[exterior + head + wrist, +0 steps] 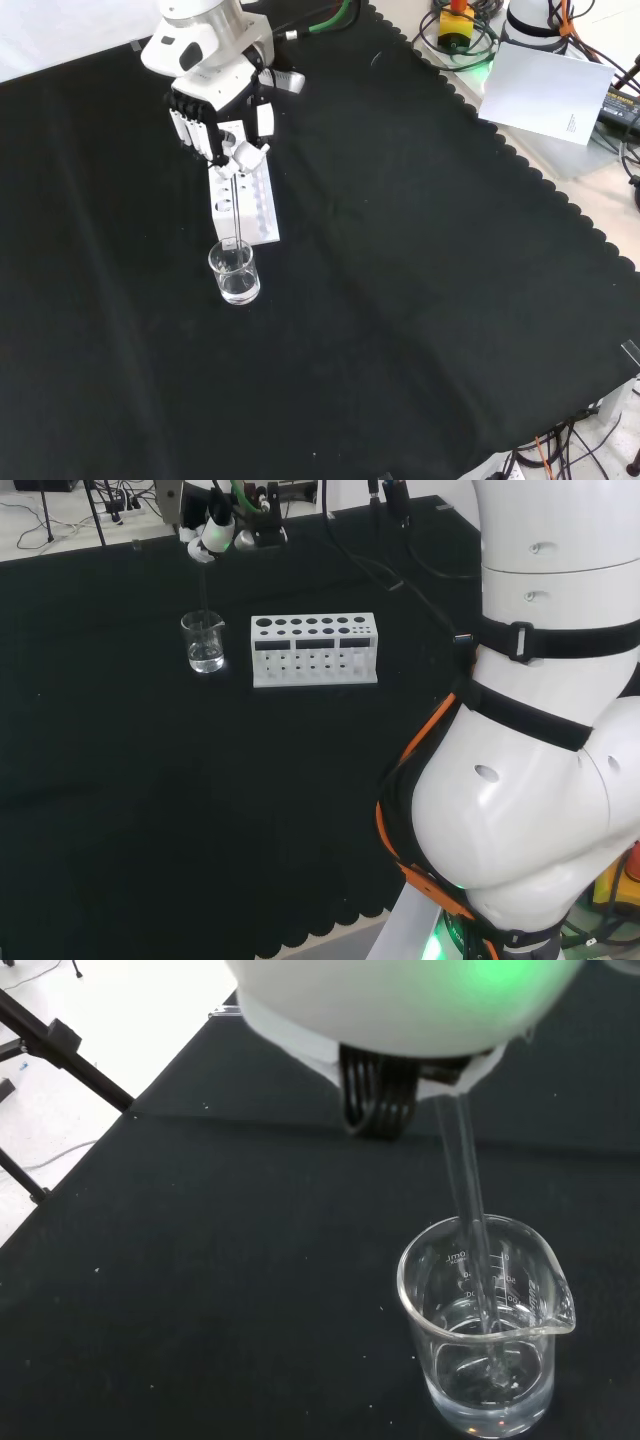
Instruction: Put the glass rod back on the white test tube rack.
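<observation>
A clear glass rod (468,1200) hangs nearly upright from the hand (222,125), whose fingers and thumb pinch its upper end. The rod's (233,215) lower end dips into a small glass beaker (234,273) holding a little clear liquid. In the head view the hand (215,535) is above the beaker (204,642), with the thin rod (205,590) running down into it. The white test tube rack (314,649) stands on the cloth just right of the beaker in the head view; in the front view the rack (243,207) lies just behind the beaker, under the hand.
Black cloth (400,280) covers the bench, with a scalloped edge at the right of the front view. Cables and stands (120,505) lie beyond the cloth's far edge in the head view. The arm's white links (540,760) rise at the right.
</observation>
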Available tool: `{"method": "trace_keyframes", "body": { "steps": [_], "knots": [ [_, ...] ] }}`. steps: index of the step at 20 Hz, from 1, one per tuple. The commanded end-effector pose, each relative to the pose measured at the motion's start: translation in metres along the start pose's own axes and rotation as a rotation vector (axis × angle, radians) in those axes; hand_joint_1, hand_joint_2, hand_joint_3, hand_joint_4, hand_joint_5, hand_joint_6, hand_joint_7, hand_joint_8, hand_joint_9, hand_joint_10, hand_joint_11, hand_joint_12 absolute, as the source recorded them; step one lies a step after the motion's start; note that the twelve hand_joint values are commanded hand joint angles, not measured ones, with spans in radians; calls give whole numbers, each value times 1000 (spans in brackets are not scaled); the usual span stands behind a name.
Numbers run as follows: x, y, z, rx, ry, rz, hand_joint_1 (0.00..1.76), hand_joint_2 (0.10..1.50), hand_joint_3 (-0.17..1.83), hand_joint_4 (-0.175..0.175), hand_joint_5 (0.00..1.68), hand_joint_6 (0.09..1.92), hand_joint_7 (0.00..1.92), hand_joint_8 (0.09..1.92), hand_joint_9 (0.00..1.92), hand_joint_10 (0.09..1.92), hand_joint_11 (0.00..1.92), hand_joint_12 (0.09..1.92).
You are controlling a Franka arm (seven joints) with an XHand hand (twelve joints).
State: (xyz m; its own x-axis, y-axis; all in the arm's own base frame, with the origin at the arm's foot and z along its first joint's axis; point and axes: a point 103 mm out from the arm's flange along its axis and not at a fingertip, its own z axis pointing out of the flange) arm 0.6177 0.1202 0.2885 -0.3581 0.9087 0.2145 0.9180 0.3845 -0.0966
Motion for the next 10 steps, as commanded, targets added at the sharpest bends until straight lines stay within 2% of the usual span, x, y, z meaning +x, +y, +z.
{"method": "trace_keyframes", "body": {
  "steps": [1,10],
  "knots": [
    [1,-3,-2,-8,-3,-1,1337,555,802,-175,1315,396,1407,756,1727,609,1398,1056],
    [3,-11,-15,-33,17,6,1337,557,799,-175,1314,396,1406,756,1726,609,1397,1055]
  ]
}}
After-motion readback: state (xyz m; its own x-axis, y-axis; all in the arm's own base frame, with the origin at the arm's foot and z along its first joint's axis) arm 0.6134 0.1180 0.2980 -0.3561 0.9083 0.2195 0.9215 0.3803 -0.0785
